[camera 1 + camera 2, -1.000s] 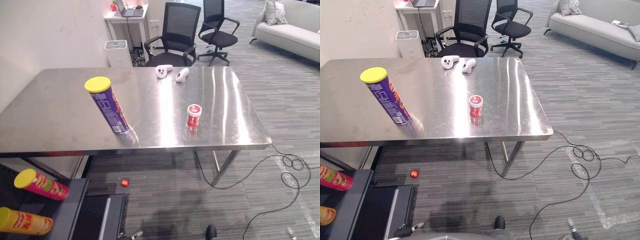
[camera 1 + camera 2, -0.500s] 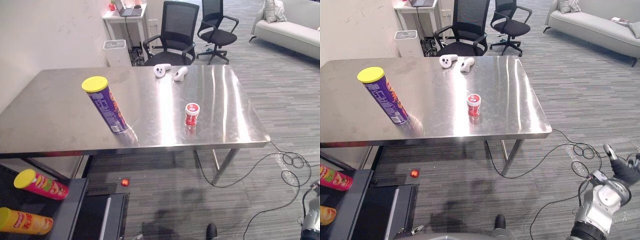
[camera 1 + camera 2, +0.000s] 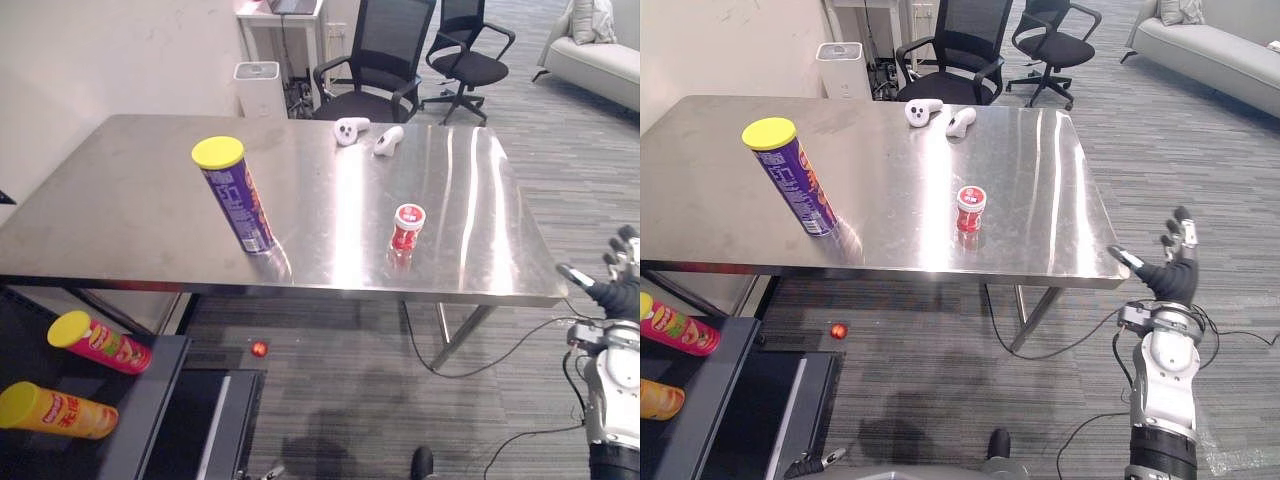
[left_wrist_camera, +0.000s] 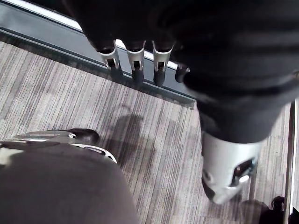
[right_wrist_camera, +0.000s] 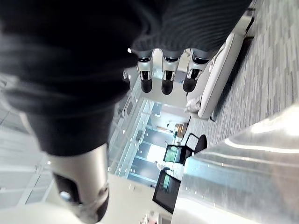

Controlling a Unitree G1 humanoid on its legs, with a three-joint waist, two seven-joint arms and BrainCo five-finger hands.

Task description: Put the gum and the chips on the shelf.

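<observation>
A tall purple chips can [image 3: 235,195] with a yellow lid stands upright on the steel table [image 3: 110,210], left of the middle. The gum, a small red jar [image 3: 407,228] with a white lid, stands to its right, about as far from the front edge. My right hand [image 3: 1170,272] is raised off the table's front right corner, open, fingers spread, holding nothing. In its wrist view my left hand [image 4: 135,63] hangs low over the carpet with straight fingers, also empty. A dark shelf [image 3: 150,400] sits at the lower left, below the table.
Two chips cans stand on the shelf, a pink one [image 3: 100,344] and an orange one [image 3: 55,410]. Two white controllers [image 3: 350,130] rest at the table's far edge. Office chairs [image 3: 385,55] and a white bin [image 3: 258,85] stand behind. A red ball [image 3: 259,349] lies under the table.
My right hand has risen into view beside the table's front right corner. The camera has shifted, so the scene sits further right. The can and the jar have not moved.
</observation>
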